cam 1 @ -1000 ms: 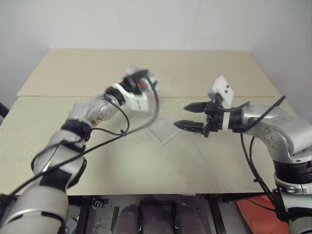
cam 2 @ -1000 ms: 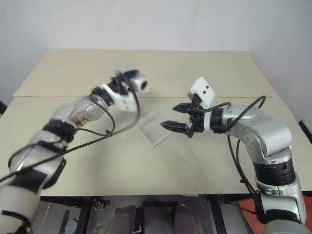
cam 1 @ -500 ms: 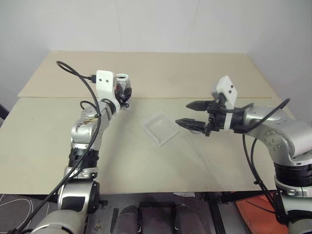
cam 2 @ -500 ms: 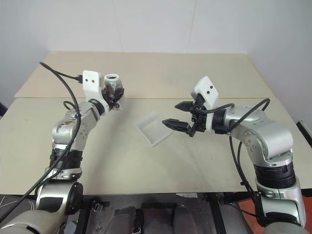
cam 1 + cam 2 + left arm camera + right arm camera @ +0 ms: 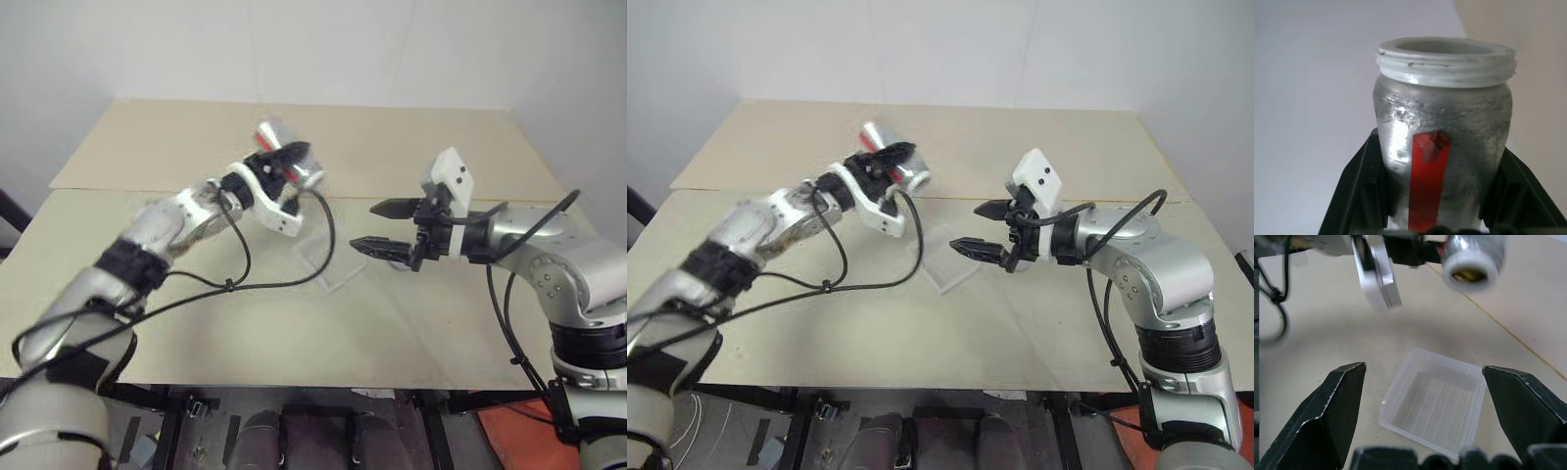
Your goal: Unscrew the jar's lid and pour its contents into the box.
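My left gripper (image 5: 1441,147) is shut on the jar (image 5: 290,165), a silvery jar with a red strip and a bare threaded neck. It holds the jar raised and tipped on its side, mouth toward my right arm, up and to the left of the box (image 5: 329,260). Yellowish contents (image 5: 1469,276) show inside the mouth. The box, a shallow clear tray (image 5: 1434,406), lies flat on the table. My right gripper (image 5: 362,226) hovers open just right of the box, its black fingers (image 5: 1337,406) wide apart with nothing between them. The lid lies on the table, partly hidden beneath my right gripper.
The table (image 5: 294,323) is made of two beige boards with a seam across it, and a white wall stands behind. A black cable (image 5: 323,235) from my left arm loops down over the box's left side.
My left arm, drawn back to the left with the jar upright half a second ago, has swung back toward the centre and tipped the jar over. The right gripper has stayed still and open.
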### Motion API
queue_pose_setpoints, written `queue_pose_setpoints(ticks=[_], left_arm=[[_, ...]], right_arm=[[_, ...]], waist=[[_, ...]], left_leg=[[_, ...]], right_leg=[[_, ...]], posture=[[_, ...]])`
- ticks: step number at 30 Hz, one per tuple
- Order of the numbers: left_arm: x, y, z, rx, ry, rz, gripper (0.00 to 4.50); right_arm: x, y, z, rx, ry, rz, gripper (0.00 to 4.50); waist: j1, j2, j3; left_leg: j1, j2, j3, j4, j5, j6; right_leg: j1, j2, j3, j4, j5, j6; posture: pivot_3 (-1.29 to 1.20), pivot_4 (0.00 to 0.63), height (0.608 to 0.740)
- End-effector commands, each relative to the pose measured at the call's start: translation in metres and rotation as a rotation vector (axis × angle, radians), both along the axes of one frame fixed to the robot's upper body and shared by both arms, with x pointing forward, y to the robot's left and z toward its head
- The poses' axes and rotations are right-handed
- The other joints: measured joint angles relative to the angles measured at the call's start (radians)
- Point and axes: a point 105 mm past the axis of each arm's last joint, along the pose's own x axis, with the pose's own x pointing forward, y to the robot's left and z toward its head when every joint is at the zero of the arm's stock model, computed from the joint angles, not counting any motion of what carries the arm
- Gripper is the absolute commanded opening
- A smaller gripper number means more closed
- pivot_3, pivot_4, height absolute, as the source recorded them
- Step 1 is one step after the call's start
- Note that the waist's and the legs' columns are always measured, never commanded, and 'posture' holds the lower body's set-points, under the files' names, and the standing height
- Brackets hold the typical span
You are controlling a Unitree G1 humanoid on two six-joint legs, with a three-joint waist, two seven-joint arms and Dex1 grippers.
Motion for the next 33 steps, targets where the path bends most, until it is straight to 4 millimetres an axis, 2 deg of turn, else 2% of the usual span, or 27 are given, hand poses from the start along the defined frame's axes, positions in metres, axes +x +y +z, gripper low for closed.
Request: queue_pose_setpoints(ticks=[1,6,9,15,18,20,24,26,28,29,31,33], left_arm=[[-0.007,-0.013,-0.025,0.199,-0.021,-0.132,1.92],[-0.002,-0.029,-0.034,0.253,-0.026,-0.157,1.92],[-0.002,-0.035,-0.032,0.233,-0.028,-0.170,1.92],[-0.003,-0.033,-0.032,0.216,-0.009,-0.174,1.92],[-0.003,-0.029,-0.027,0.138,0.032,-0.157,1.92],[0.000,-0.021,-0.023,0.024,0.115,-0.111,1.92],[0.004,0.006,-0.002,-0.434,0.393,-0.023,1.92],[0.006,0.023,0.021,-0.883,0.587,-0.013,1.92],[0.005,0.035,0.027,-1.152,0.754,-0.030,1.92],[0.006,0.045,0.029,-1.321,0.838,-0.029,1.92],[0.005,0.064,0.018,-1.554,1.004,-0.006,1.92],[0.002,0.071,0.008,-1.647,1.116,0.031,1.92]], right_arm=[[-0.002,0.002,0.016,0.020,-0.077,0.006,4.46],[-0.001,0.000,0.023,0.049,-0.098,-0.029,4.46],[-0.004,-0.001,0.021,0.052,-0.099,-0.035,4.46],[-0.010,0.000,0.020,0.060,-0.092,-0.032,4.46],[-0.010,-0.001,0.019,0.058,-0.089,-0.037,4.46],[-0.010,-0.002,0.019,0.056,-0.089,-0.036,4.46],[-0.007,-0.007,0.020,0.045,-0.108,-0.047,4.46],[-0.005,-0.008,0.021,0.034,-0.110,-0.044,4.46],[-0.005,-0.009,0.020,0.027,-0.109,-0.038,4.46],[-0.003,-0.009,0.021,0.027,-0.108,-0.037,4.46],[-0.001,-0.008,0.022,0.029,-0.108,-0.033,4.46],[0.000,-0.008,0.022,0.029,-0.109,-0.031,4.46]], waist=[[0.000,0.000,0.000],[-0.002,0.000,0.000],[-0.003,0.000,0.000],[-0.007,0.000,0.000],[-0.010,0.000,0.000],[-0.014,0.000,0.000],[-0.021,0.000,0.000],[-0.025,0.001,0.000],[-0.026,0.000,0.000],[-0.025,0.000,0.000],[-0.028,0.000,0.000],[-0.032,0.001,0.000]], left_leg=[[0.000,0.000,0.001,0.000,0.000,0.000],[-0.005,0.001,0.003,0.000,0.001,-0.001],[-0.005,0.001,0.003,0.000,0.000,-0.001],[-0.005,0.001,0.002,0.000,0.000,0.000],[-0.005,0.001,0.002,0.000,0.000,0.000],[-0.005,0.001,0.002,0.000,0.000,0.000],[-0.004,0.002,0.001,0.000,0.000,0.000],[-0.004,0.002,-0.001,0.001,0.001,-0.001],[-0.003,0.003,-0.004,0.002,0.001,-0.001],[-0.004,0.002,-0.006,0.003,0.001,-0.001],[-0.004,0.002,-0.007,0.005,0.000,0.000],[-0.003,0.002,-0.009,0.006,-0.001,0.002]], right_leg=[[0.000,0.000,0.000,0.000,0.000,0.000],[-0.005,0.000,0.000,0.000,-0.001,0.001],[-0.006,0.000,0.000,0.000,-0.001,0.001],[-0.005,0.000,0.000,0.000,-0.001,0.001],[-0.005,-0.001,0.000,0.001,-0.001,0.001],[-0.006,-0.001,0.000,0.001,-0.001,0.001],[-0.006,-0.002,0.000,0.001,-0.001,0.001],[-0.006,-0.002,0.000,0.001,-0.001,0.001],[-0.005,-0.003,0.000,0.003,-0.001,0.001],[-0.004,-0.003,0.000,0.003,-0.001,0.001],[-0.003,-0.003,0.000,0.003,-0.001,0.002],[-0.001,-0.002,0.000,0.003,-0.001,0.002]], posture=[[0.00,0.150,0.740],[0.00,0.150,0.740],[0.00,0.150,0.740],[0.00,0.150,0.740],[0.00,0.150,0.740],[0.00,0.150,0.740],[0.00,0.150,0.740],[0.00,0.150,0.740],[0.00,0.150,0.740],[0.00,0.150,0.740],[0.00,0.150,0.740],[0.00,0.150,0.740]])
